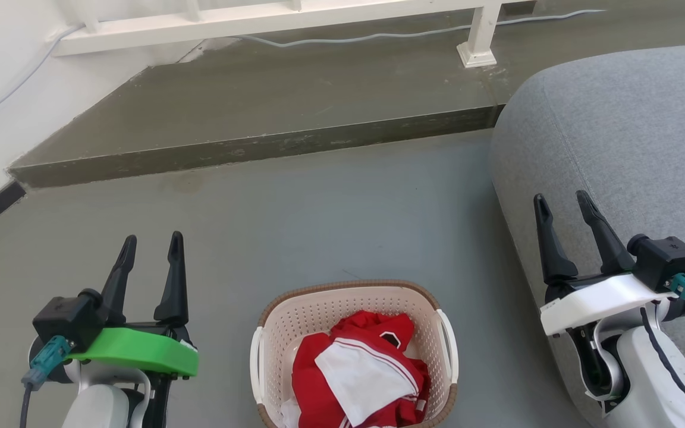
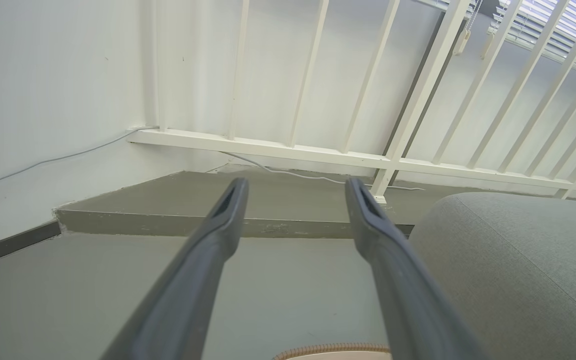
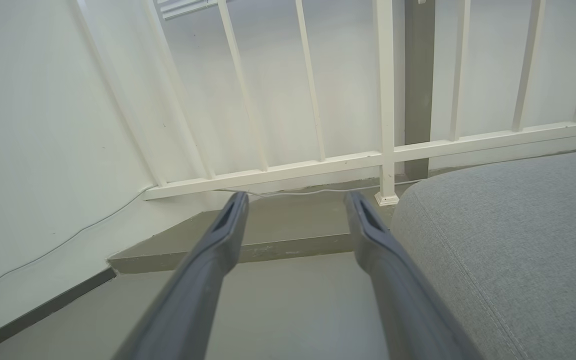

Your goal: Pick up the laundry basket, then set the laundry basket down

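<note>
- Head view: the laundry basket stands on the grey floor, low in the middle of the picture, with red and white clothes heaped inside it.
- The left gripper hangs to the left of the basket, well apart from it. Its two fingers are spread and nothing lies between them.
- The right gripper hangs to the right of the basket, also well apart. Its fingers are parted and empty, and it shows against the grey sofa that runs along the basket's right side.
- Neither gripper touches the rim or the white side handles. Beyond the basket lie a raised step and a white railing.
- Left wrist view: the left gripper has its jaws apart, pointing past the basket toward the step and railing. Just a sliver of the basket's brown rim peeps in at the bottom edge, below the fingers.
- Right wrist view: the right gripper also has its jaws apart and holds nothing. It aims at the railing, with the sofa close on one side.
- Progress, as I judge it: the task has barely begun. The basket rests on the floor, so the pick-up is not yet done.
- What is left: both arms must come down and inward to the basket's sides, grip it, most likely at the handles, lift it, and then set it down again.
</note>
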You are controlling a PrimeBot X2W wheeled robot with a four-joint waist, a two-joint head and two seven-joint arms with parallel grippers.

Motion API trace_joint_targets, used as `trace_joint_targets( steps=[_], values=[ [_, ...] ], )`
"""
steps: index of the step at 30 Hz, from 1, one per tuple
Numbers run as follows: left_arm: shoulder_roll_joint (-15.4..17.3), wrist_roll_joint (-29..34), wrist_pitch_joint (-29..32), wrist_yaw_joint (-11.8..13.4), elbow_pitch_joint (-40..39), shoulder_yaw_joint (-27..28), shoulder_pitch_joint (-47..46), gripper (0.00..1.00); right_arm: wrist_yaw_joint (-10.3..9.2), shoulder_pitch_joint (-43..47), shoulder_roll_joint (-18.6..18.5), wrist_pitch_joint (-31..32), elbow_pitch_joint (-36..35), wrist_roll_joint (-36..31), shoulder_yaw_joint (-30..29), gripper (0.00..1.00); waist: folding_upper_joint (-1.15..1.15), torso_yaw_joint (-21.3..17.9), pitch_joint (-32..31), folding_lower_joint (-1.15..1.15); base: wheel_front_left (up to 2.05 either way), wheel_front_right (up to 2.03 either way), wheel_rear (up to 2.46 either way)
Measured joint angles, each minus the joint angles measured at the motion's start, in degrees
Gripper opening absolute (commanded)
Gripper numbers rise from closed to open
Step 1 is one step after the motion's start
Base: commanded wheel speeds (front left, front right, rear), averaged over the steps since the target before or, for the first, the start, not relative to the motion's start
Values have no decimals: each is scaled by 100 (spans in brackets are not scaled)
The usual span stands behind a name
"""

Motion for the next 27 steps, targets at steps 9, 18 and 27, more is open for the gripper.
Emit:
trace_joint_targets(
  steps=[9,18,27],
  values=[
    [-89,47,26,-52,222,7,45,0,57,147,87,1,191,-41,-32,0,0,-5,-5,0,0,0,0],
    [-153,-241,97,-53,393,12,177,0,74,354,186,53,349,242,-58,0,0,14,-24,0,0,0,0],
    [-154,-951,305,-53,414,110,177,0,93,354,219,216,347,1057,-207,0,0,62,-68,0,0,0,0]
  ],
)
